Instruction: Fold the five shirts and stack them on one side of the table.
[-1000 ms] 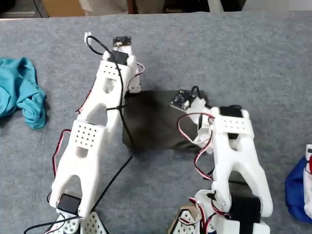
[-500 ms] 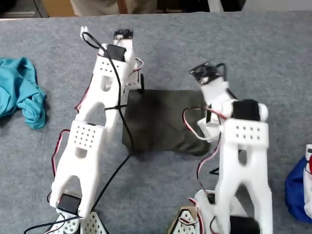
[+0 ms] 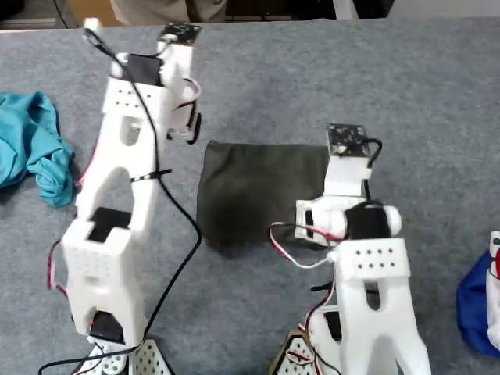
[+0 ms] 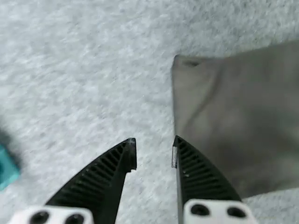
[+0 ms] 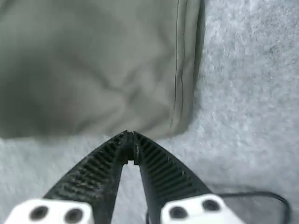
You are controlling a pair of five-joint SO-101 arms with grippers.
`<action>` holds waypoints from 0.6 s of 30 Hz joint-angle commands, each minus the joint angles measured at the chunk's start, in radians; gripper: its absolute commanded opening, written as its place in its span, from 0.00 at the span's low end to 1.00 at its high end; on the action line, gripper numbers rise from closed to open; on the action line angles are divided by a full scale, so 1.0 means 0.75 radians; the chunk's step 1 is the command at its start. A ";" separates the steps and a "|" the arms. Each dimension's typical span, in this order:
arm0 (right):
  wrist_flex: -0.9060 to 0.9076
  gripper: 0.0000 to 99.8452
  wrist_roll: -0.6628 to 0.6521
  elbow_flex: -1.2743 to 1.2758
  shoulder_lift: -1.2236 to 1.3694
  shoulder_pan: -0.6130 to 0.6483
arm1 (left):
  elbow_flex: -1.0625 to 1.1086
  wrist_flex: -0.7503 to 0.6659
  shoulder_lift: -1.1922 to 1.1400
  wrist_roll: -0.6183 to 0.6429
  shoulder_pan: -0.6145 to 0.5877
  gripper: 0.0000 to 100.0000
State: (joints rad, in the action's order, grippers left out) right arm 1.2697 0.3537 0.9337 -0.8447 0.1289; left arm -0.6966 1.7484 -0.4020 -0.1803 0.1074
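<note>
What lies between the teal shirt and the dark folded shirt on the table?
In the high view, the left arm stands over the stretch between the teal shirt and the dark folded shirt; beneath it is bare grey table.

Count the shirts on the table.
3: a folded dark shirt at the centre, a crumpled teal shirt at the high view's left edge, a blue shirt cut off at its right edge. More may be off-frame.

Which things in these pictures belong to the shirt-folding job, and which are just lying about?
Job: folded dark shirt; crumpled teal shirt; blue cloth, likely another shirt; left arm, jaws open; right arm, jaws shut.
Lying about: tan piece by the right arm's base; grey table, only the work surface.
</note>
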 commanded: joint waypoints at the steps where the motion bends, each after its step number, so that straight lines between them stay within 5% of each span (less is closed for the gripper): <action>1: -0.178 0.04 0.174 0.116 -0.081 0.046 | 0.119 0.016 0.189 -0.029 -0.092 0.14; 7: -0.282 0.32 0.454 0.154 -0.085 0.114 | 0.338 0.016 0.332 -0.029 -0.239 0.14; 12: -0.305 0.28 0.698 0.159 -0.081 0.197 | 0.403 0.016 0.394 -0.029 -0.284 0.14; 18: -0.401 0.24 0.749 0.204 -0.001 0.279 | 0.419 0.016 0.412 -0.018 -0.282 0.14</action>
State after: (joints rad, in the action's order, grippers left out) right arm 0.9935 0.8984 1.0856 -0.8707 0.3191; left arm -0.3836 1.7484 -0.1504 -0.1972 -0.0982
